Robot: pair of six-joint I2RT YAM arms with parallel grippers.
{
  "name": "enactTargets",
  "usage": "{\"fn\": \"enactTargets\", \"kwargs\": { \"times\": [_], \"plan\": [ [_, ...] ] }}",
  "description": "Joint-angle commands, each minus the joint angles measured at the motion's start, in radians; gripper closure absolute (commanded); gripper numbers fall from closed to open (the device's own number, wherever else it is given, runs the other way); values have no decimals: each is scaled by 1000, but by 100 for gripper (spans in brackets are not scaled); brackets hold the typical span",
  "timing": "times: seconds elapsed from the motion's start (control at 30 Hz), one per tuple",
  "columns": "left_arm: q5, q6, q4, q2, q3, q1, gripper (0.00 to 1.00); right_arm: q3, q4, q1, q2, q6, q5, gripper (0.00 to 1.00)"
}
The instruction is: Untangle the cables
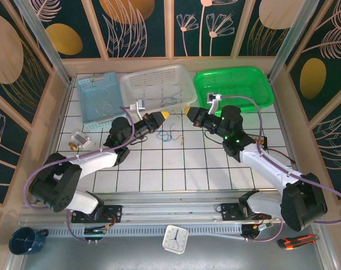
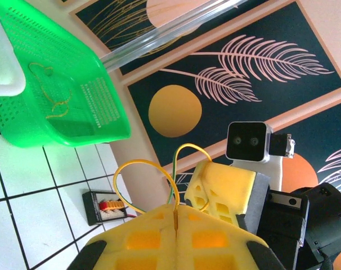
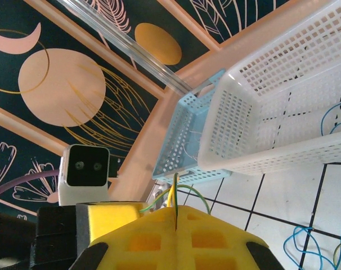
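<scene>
Fingertips of my left gripper [image 1: 164,116] and my right gripper [image 1: 188,111] point at each other just above the centre of the top view, close together but apart, over the white tiled table [image 1: 176,169].

From my left wrist, my yellow pads are clenched flat together with a thin yellow cable [image 2: 138,164] pinched in the seam. It loops up and to the left in mid-frame, and a second arc runs to the other gripper's pad on the right.

From my right wrist, those pads are pressed together too, and a thin yellow-green strand rises out of the seam.

A curly clump of blue cables [image 1: 169,135] lies on the tiles just below the two grippers.

Three baskets stand across the top of the overhead view: a blue basket [image 1: 98,98], a white basket [image 1: 158,83] and a green basket [image 1: 233,85]. A loose yellow wire [image 2: 52,97] lies in the green one.
</scene>
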Motion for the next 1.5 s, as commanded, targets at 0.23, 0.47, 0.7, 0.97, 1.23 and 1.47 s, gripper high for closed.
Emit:
{"fn": "enactTargets", "kwargs": {
  "times": [0.23,0.47,0.7,0.97,1.23,1.47],
  "plan": [
    [-20,140,-127,-96,84,-7,100,-67,18,-24,-45,0,21,87],
    [-16,230,-242,-114,122,-7,100,-96,-18,-25,-77,-4,38,57],
    [-27,316,-347,-130,133,-7,100,-104,-35,-15,-110,14,18,50],
    [-19,311,-337,-121,133,-6,100,-51,-50,84,-61,-2,41,54],
    [-10,307,-332,-116,143,-8,100,-9,-5,143,22,5,34,62],
    [-8,303,-322,-116,139,-6,100,29,-10,150,48,-16,38,72]
  ]
}}
